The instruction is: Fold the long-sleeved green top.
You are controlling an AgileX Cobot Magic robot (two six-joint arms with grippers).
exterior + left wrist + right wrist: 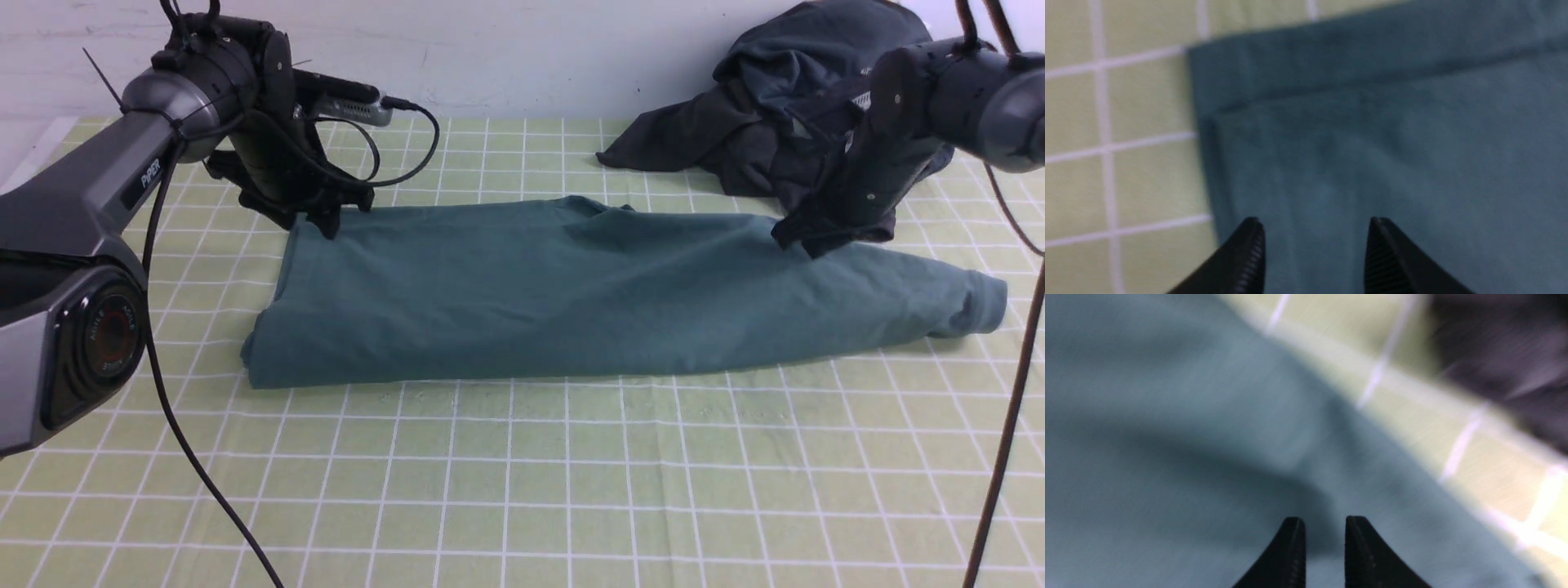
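Observation:
The green long-sleeved top (pixel 571 294) lies folded into a long band across the middle of the checked cloth, one end tapering off to the right. My left gripper (pixel 326 220) is open, just above the band's far left corner; the left wrist view shows its fingertips (pixel 1251 245) apart over the teal fabric (pixel 1392 155) near a folded edge. My right gripper (pixel 804 237) hovers over the far edge of the right part; in the right wrist view its jaws (pixel 1323 522) stand narrowly apart above the fabric (pixel 1167 437), holding nothing.
A heap of dark charcoal garments (pixel 784 122) lies at the far right, just behind my right gripper; it shows in the right wrist view (pixel 1506 355). The green-and-white checked tablecloth (pixel 522 490) covers the table. A white wall (pixel 531 57) stands behind.

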